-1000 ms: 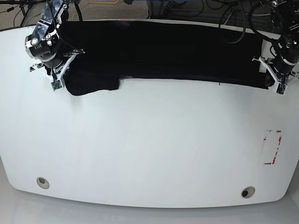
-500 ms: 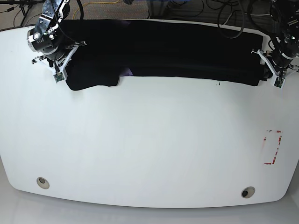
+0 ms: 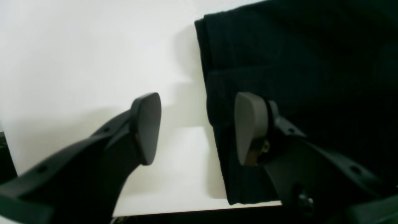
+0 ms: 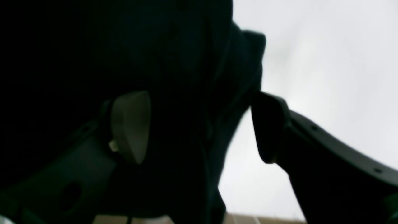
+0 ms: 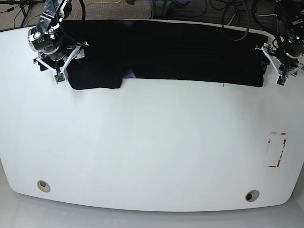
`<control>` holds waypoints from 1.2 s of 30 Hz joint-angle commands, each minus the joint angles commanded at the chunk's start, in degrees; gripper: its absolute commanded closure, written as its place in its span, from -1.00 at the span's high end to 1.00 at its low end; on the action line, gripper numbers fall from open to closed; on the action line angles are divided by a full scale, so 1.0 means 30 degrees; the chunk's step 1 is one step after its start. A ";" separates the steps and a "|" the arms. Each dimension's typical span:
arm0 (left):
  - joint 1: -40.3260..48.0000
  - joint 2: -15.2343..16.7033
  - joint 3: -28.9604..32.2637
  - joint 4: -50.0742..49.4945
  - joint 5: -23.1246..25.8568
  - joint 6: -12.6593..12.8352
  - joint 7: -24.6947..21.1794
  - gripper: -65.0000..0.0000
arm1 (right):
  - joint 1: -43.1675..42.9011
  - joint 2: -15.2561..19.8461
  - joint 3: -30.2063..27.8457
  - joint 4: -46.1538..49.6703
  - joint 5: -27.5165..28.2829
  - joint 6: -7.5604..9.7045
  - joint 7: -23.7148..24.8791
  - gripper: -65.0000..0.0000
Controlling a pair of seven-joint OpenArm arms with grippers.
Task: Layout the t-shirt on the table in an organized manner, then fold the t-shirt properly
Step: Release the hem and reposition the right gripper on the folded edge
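Note:
The black t-shirt lies as a long folded band along the far edge of the white table, with a sleeve bulging at its left end and a purple label peeking out. My right gripper is open at the shirt's left end. In the right wrist view dark cloth lies between and under the jaws. My left gripper is open at the shirt's right end. In the left wrist view one finger is over the cloth and the other is over bare table.
Red tape marks sit at the right side. Two grommet holes lie near the front edge. Cables hang beyond the far edge, close behind the shirt.
Both arms have moved toward the far edge, and the shirt's near edge has shifted back with them. The purple label has come into view.

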 joint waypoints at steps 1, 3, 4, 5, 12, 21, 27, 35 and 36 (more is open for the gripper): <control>-0.0029 0.0000 0.0000 0.0029 0.0000 0.0000 0.0000 0.02 | 0.0205 0.0000 0.0000 -0.0029 0.0205 0.0000 0.0000 0.49; -0.0293 0.0000 -0.0059 0.0293 0.0000 0.0000 0.0000 0.02 | 0.0850 -0.0088 0.0000 -0.0264 0.0264 0.0000 0.0000 0.49; -0.0381 0.0029 -0.0059 0.0381 0.0000 0.0000 0.0000 0.02 | 0.1084 -0.0088 -0.0059 -0.0410 0.0234 0.0000 0.0000 0.49; -0.0440 0.0029 -0.0088 0.0527 0.0000 0.0000 0.0000 0.02 | 0.1465 -0.0117 -0.0117 -0.0674 0.0205 0.0000 0.0000 0.49; -0.0527 0.0088 -0.0645 0.0762 0.0000 0.0000 0.0000 0.02 | 0.3077 -0.0117 -0.0117 -0.3136 0.0234 0.0000 0.0000 0.49; -0.0850 0.0088 -0.0733 0.0762 0.0029 0.0000 0.0000 0.02 | 0.3751 0.0381 -0.0147 -0.6037 0.0205 0.0000 0.1524 0.48; -0.0850 0.0088 -0.0733 0.0762 0.0029 0.0000 0.0000 0.02 | 0.4161 0.0352 -0.0147 -0.7062 0.0205 0.0000 0.1729 0.48; -0.0821 0.0117 -0.0733 0.0733 0.0029 0.0000 0.0000 0.02 | 0.4249 0.0322 -0.0147 -0.7121 0.0381 0.0000 0.1729 -0.31; -0.0821 0.0117 -0.0733 0.0733 0.0029 0.0000 0.0000 0.02 | 0.4249 0.0322 -0.0147 -0.7121 0.0381 0.0000 0.1729 -0.40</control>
